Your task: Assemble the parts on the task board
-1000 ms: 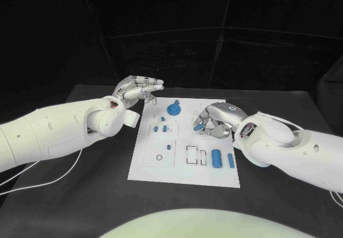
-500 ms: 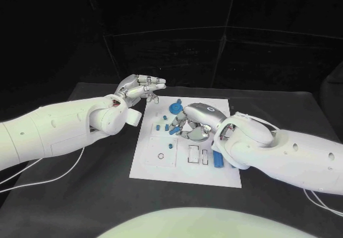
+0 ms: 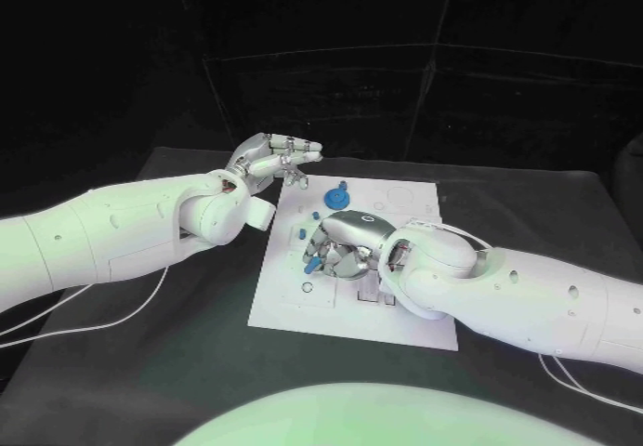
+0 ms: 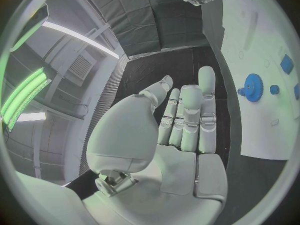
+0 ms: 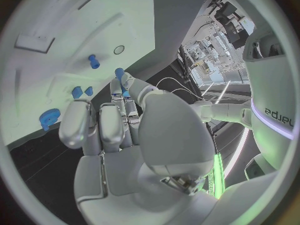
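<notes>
Near edge of the task board [image 3: 302,321]: bare white plate on the black table [image 3: 161,372], with a small ring outline [image 3: 307,287] toward its left side.

Mid-board: right hand [image 3: 342,253] lies low over the plate, palm down, fingers curled in narrow. A small blue part [image 3: 312,265] is pinched at the fingertips; in the right wrist view the same blue peg [image 5: 119,75] sits between the fingertips, just above the board surface. Whether the peg touches the board, cannot tell.

Beside it on the plate, right wrist view: a loose blue peg [image 5: 94,61] and two small blue blocks [image 5: 77,92].

Far end: blue gear [image 3: 336,198] stands on the board.

Beyond, off the board's far left corner: left hand [image 3: 275,160] raised, fingers loosely bent and apart, holding nothing.
</notes>
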Motion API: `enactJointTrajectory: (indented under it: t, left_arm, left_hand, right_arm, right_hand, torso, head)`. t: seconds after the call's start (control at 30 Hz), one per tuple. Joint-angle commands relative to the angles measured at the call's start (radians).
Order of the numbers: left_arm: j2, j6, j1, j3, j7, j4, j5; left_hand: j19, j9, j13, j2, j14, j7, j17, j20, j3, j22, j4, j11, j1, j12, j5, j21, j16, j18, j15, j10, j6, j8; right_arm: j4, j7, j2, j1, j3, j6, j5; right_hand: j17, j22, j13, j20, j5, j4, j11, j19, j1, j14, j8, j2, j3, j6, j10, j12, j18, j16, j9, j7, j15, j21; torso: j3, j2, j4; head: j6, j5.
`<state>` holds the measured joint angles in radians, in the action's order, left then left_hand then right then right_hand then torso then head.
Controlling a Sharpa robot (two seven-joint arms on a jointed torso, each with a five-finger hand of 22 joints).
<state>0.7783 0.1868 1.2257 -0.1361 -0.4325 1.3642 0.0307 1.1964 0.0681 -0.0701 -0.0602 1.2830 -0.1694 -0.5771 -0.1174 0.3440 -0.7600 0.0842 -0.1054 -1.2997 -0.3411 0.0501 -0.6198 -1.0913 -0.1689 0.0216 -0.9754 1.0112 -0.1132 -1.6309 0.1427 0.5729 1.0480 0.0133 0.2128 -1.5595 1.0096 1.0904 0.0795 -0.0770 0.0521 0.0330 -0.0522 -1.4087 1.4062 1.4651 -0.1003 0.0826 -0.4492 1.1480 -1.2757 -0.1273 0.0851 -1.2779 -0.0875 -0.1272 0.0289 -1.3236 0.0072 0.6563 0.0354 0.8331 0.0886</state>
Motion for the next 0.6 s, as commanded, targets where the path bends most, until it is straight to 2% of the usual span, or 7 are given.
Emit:
enactJointTrajectory:
  t: [0.03, 0.33, 0.5, 0.6]
  left_arm:
    - [-0.002, -0.01, 0.002, 0.001, -0.003, 0.002, -0.003]
    - [-0.004, -0.011, 0.002, 0.001, -0.004, 0.001, -0.003]
    - [-0.005, -0.011, 0.002, 0.001, -0.004, -0.001, -0.003]
    - [-0.005, -0.011, 0.002, 0.001, -0.003, -0.001, -0.003]
  left_hand:
    - [0.005, 0.0, 0.0, 0.005, -0.008, 0.0, 0.001, -0.003, 0.0, 0.001, 0.005, -0.003, -0.002, -0.004, 0.003, 0.004, -0.001, -0.014, -0.001, 0.007, -0.006, -0.006]
    - [0.005, 0.0, 0.0, 0.005, -0.008, 0.0, 0.001, -0.003, 0.0, 0.001, 0.005, -0.003, -0.002, -0.004, 0.003, 0.004, -0.001, -0.014, -0.001, 0.007, -0.006, -0.006]
    - [0.005, 0.0, 0.0, 0.005, -0.008, 0.0, 0.001, -0.003, 0.0, 0.001, 0.005, -0.003, -0.002, -0.004, 0.003, 0.004, -0.001, -0.014, -0.001, 0.007, -0.006, -0.006]
    - [0.005, 0.0, 0.0, 0.005, -0.008, 0.0, 0.001, -0.003, 0.0, 0.001, 0.005, -0.003, -0.002, -0.004, 0.003, 0.004, -0.001, -0.014, -0.001, 0.007, -0.006, -0.006]
  right_arm:
    - [0.01, -0.006, -0.01, -0.001, 0.002, -0.064, -0.002]
    - [0.032, -0.001, -0.033, -0.007, 0.007, -0.104, -0.017]
    - [0.035, 0.0, -0.037, -0.01, 0.009, -0.11, -0.022]
    - [0.037, 0.001, -0.039, -0.011, 0.009, -0.112, -0.024]
  right_hand:
    - [-0.001, -0.001, -0.001, -0.001, 0.004, -0.005, -0.003, 0.008, -0.009, 0.019, 0.004, 0.002, -0.003, -0.006, 0.003, 0.005, 0.006, 0.003, 0.002, -0.005, -0.002, 0.002]
    - [-0.002, -0.001, -0.001, -0.001, 0.004, -0.005, -0.004, 0.008, -0.01, 0.019, 0.004, 0.002, -0.003, -0.006, 0.003, 0.006, 0.006, 0.003, 0.002, -0.005, -0.002, 0.002]
    - [-0.003, -0.001, -0.001, -0.001, 0.004, -0.005, -0.004, 0.008, -0.01, 0.019, 0.004, 0.002, -0.003, -0.006, 0.003, 0.006, 0.006, 0.003, 0.002, -0.005, -0.002, 0.002]
    - [-0.003, -0.001, -0.001, -0.001, 0.004, -0.005, -0.004, 0.008, -0.01, 0.019, 0.004, 0.002, -0.003, -0.006, 0.003, 0.006, 0.006, 0.003, 0.002, -0.005, -0.002, 0.002]
  torso:
    - [0.001, 0.0, 0.0]
    - [0.001, 0.0, -0.0014]
    - [0.0028, 0.0, -0.0027]
    - [0.0017, 0.0, -0.0018]
  head:
    - [0.003, 0.002]
    - [0.008, 0.002]
    - [0.009, 0.004]
    - [0.009, 0.003]
